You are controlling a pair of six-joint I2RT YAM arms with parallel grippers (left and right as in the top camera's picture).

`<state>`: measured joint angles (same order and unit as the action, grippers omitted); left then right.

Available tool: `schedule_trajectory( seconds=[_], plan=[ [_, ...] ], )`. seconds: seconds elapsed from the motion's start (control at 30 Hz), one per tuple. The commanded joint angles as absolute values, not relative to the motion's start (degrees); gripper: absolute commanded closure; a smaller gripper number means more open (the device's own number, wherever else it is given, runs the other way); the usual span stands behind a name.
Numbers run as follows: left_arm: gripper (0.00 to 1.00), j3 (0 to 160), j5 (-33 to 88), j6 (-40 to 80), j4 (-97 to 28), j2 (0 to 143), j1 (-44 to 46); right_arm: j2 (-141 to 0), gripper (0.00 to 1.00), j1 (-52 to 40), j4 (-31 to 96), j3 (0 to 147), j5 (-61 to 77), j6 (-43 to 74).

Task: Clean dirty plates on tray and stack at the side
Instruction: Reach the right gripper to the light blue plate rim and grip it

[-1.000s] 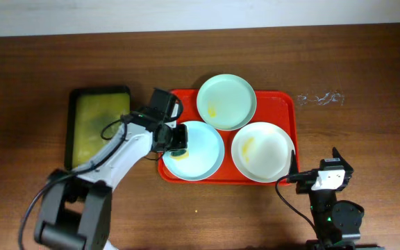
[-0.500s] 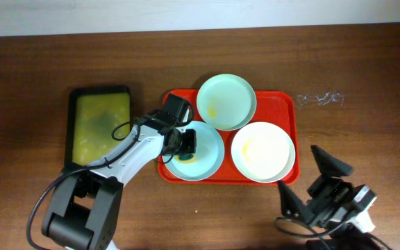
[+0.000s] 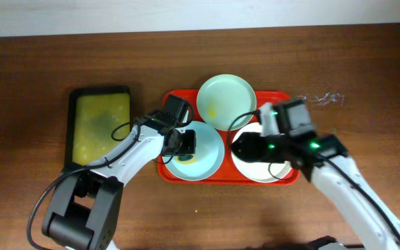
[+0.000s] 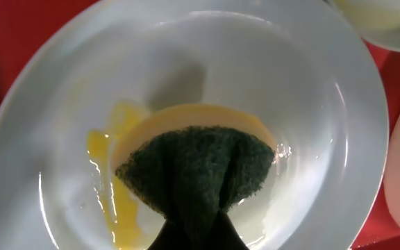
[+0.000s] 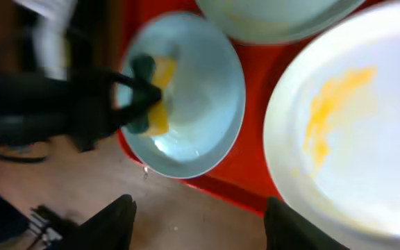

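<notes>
A black tray [image 3: 100,125] lies on the bench left of the red tray [image 3: 224,177]. At that tray's left end the left claw [image 3: 184,143] is clamped on a yellow-green sponge [image 4: 193,173], which touches the yellow-smeared pale blue plate [image 3: 210,158]. The mint plate [image 3: 226,102] overlaps the tray's far rim; the white plate [image 5: 353,139] fills its right end, and the right claw [image 3: 246,147] is over that plate's left edge, fingers apart

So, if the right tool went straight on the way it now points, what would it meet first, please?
Probably the blue plate, where the open right tool aims. Depth is unclear; the white plate's rim might come first.
</notes>
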<state>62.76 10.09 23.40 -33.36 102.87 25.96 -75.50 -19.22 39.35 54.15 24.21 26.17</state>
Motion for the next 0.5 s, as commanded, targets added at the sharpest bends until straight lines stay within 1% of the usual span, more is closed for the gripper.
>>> schedule_trajectory(
  seconds=[0.0, 0.13, 0.17, 0.27, 0.37, 0.47],
  plan=[
    [1.00, 62.83, 10.26, 23.55, -33.28, 103.18, 25.82, -84.71, 0.53, -26.06, 34.50, 54.46, 17.08, 35.00],
    [1.00, 62.83, 10.22, 23.55, -33.04, 103.18, 26.15, -94.61, 0.59, -26.87, 29.30, 54.43, 15.99, 33.89],
    [1.00, 62.83, 10.22, 23.55, -33.04, 103.18, 26.15, -96.47, 0.59, -27.42, 26.46, 54.43, 15.77, 32.77],
    [1.00, 62.83, 10.24, 23.53, -33.06, 103.18, 26.15, -97.82, 0.59, -27.49, 23.22, 54.43, 15.79, 32.12],
    [1.00, 62.83, 10.22, 23.53, -33.06, 103.18, 26.15, -97.82, 0.58, -27.49, 22.81, 54.43, 11.09, 30.24],
    [1.00, 62.83, 10.22, 23.53, -33.06, 103.18, 26.15, -97.89, 0.58, -27.49, 21.93, 54.43, 10.87, 30.20]
  ],
)
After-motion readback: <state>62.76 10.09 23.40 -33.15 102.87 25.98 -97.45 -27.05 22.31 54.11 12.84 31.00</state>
